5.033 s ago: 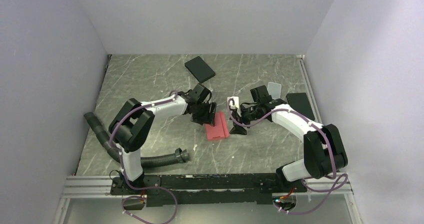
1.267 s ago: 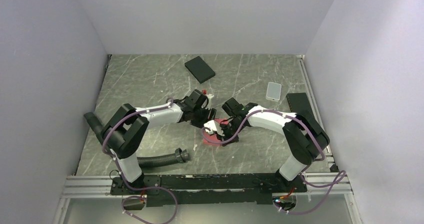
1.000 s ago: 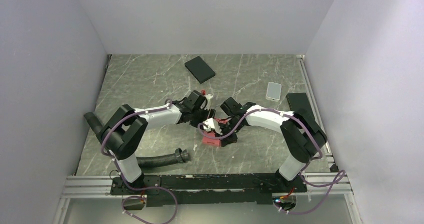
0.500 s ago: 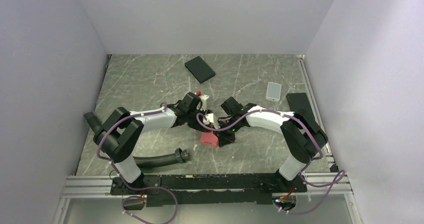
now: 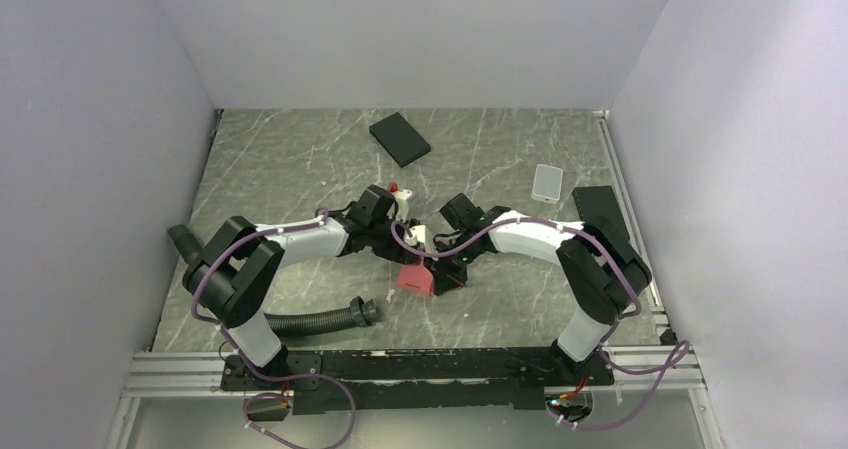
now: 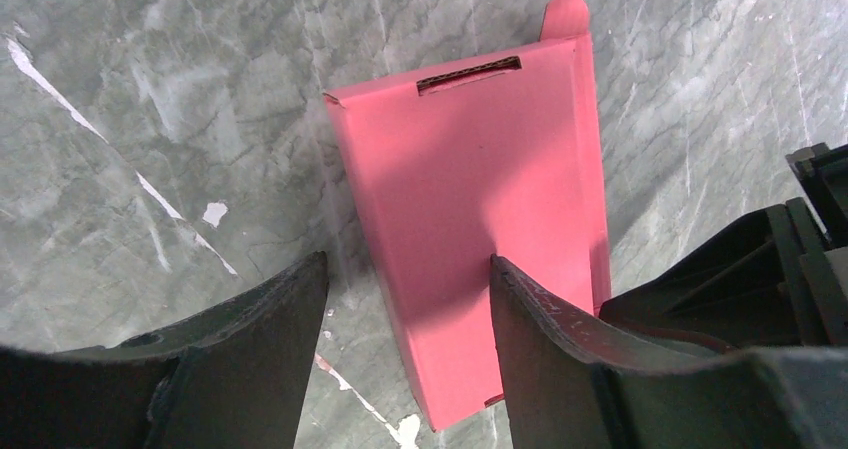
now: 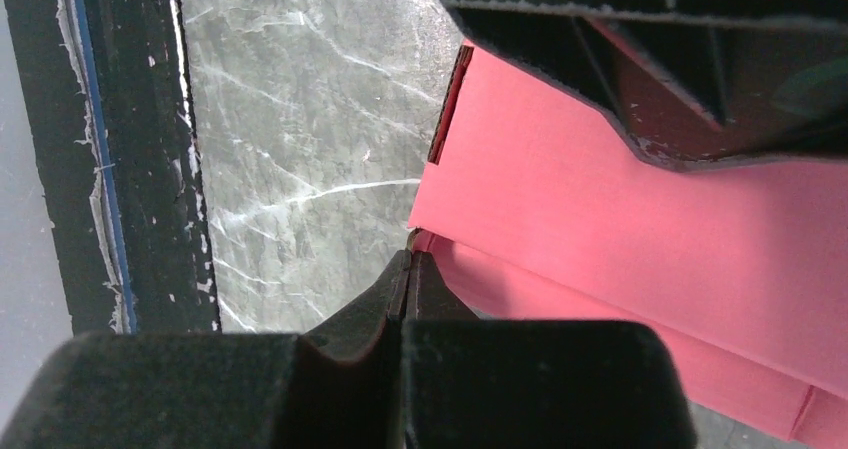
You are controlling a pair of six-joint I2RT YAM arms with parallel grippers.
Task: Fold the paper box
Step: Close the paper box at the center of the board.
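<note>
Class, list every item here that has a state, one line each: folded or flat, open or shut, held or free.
Pinkish-red cardboard paper box: folded into a flat box, one tab sticking out.
Left gripper: open, straddling the box's long edge.
Right gripper: shut, tips at the box's corner.
Black flat rectangular box: lying flat, untouched.

L tool [image 5: 394, 251] & R tool [image 5: 443, 268] meet at paper box [image 5: 414, 278]; black box [image 5: 400, 138] farther back.
</note>
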